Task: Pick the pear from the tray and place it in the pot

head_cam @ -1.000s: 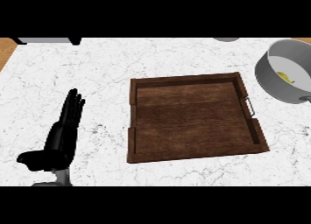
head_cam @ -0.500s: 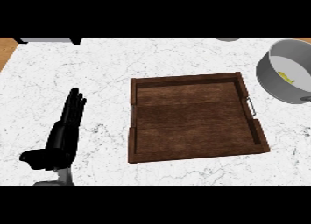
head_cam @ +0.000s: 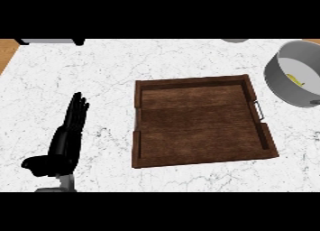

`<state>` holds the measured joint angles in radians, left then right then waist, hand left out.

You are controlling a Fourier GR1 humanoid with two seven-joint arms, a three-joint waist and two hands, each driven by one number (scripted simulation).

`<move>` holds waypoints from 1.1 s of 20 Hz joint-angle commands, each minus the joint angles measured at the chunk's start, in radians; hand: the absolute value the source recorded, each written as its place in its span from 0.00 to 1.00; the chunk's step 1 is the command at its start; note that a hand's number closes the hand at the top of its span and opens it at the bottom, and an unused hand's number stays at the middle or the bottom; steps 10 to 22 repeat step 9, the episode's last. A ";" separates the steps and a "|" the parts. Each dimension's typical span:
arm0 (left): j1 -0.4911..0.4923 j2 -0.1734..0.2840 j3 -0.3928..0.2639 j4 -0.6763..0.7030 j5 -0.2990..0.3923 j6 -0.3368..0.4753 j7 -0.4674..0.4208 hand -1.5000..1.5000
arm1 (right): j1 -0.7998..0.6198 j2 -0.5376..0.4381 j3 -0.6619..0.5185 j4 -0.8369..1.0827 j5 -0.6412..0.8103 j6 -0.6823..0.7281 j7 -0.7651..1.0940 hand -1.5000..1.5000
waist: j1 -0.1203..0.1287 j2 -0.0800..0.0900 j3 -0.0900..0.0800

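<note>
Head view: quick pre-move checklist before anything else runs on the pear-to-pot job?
1. Pear out of the tray: ok, the tray's wooden floor shows nothing on it.
2. Pear in the pot: cannot tell for sure; a small yellow-green thing lies on the pot's floor, too small to name.
3. Pot upright on the counter: ok, it stands at the right edge, partly cut off by the view.
4. Left robot hand: ok, open, fingers straight, left of the tray, holding nothing.
5. Right robot hand: cannot tell, not in view.
6. Tray position: ok, flat on the counter, apart from the pot.
</note>
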<state>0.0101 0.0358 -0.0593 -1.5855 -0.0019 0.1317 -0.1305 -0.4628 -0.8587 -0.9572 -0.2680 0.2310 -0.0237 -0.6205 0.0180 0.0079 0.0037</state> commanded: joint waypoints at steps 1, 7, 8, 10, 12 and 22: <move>-0.024 0.021 0.052 0.070 0.029 -0.026 -0.055 0.50 | 0.012 -0.031 -0.007 0.032 -0.034 0.003 -0.020 0.00 | -0.002 0.000 0.000; -0.032 -0.004 0.010 0.001 0.000 0.007 0.021 0.50 | 0.100 -0.088 -0.089 0.077 -0.115 0.035 -0.039 0.00 | -0.003 0.002 0.002; 0.019 -0.009 -0.012 -0.051 -0.012 0.013 0.023 0.50 | 0.100 -0.073 -0.086 0.068 -0.123 0.011 -0.052 0.00 | 0.000 -0.001 0.001; -0.003 -0.021 -0.016 -0.053 -0.012 0.024 0.044 0.50 | 0.103 -0.075 -0.090 0.064 -0.129 0.010 -0.074 0.00 | 0.000 0.000 0.002; -0.003 -0.021 -0.016 -0.053 -0.012 0.024 0.044 0.50 | 0.103 -0.075 -0.090 0.064 -0.129 0.010 -0.074 0.00 | 0.000 0.000 0.002; -0.003 -0.021 -0.016 -0.053 -0.012 0.024 0.044 0.50 | 0.103 -0.075 -0.090 0.064 -0.129 0.010 -0.074 0.00 | 0.000 0.000 0.002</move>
